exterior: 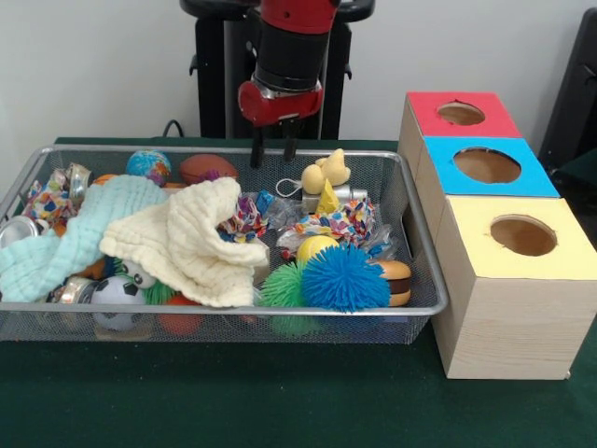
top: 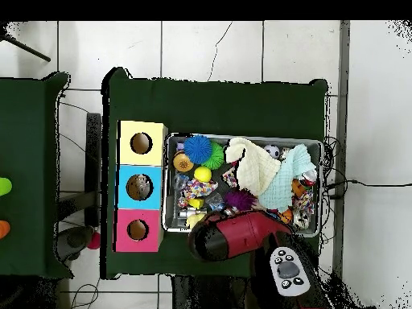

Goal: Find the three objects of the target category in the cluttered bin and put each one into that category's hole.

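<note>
The silver wire-mesh bin [exterior: 422, 280] lies on the green table, full of clutter; it also shows in the overhead view [top: 170, 217]. My gripper [exterior: 271, 149] hangs open and empty over the bin's far edge, fingers apart, touching nothing. A bit of wrinkly see-through plastic with a blue patch [exterior: 276, 211] peeks out between the cream cloth and a patterned cloth; it may be a bottle. I cannot make out other bottles. The red-topped box's hole [exterior: 461, 113] is farthest back at the right; it is also in the overhead view [top: 138, 230].
Blue-topped [exterior: 487, 165] and yellow-topped [exterior: 523, 235] boxes stand in front of the red one. A mint cloth [exterior: 56, 243] and cream cloth [exterior: 191, 238] cover much of the bin. Blue [exterior: 343, 278] and green [exterior: 283, 285] spiky balls, yellow toys [exterior: 326, 173] and cans [exterior: 17, 230] lie around.
</note>
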`<state>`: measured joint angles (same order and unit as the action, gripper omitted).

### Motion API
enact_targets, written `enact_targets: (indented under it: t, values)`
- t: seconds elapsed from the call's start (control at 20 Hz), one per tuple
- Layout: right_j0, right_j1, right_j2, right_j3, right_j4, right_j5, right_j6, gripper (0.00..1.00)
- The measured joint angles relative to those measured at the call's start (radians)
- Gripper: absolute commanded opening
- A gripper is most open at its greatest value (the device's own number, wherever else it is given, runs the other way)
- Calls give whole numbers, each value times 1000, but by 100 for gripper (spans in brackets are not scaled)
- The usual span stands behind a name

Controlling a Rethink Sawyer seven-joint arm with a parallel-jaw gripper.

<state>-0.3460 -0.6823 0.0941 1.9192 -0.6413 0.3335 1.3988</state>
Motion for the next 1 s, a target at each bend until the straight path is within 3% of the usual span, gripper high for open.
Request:
enact_targets:
  t: [1.0]
  values:
    - [-26, 20, 111, -46, -250, -64, 0, 100]
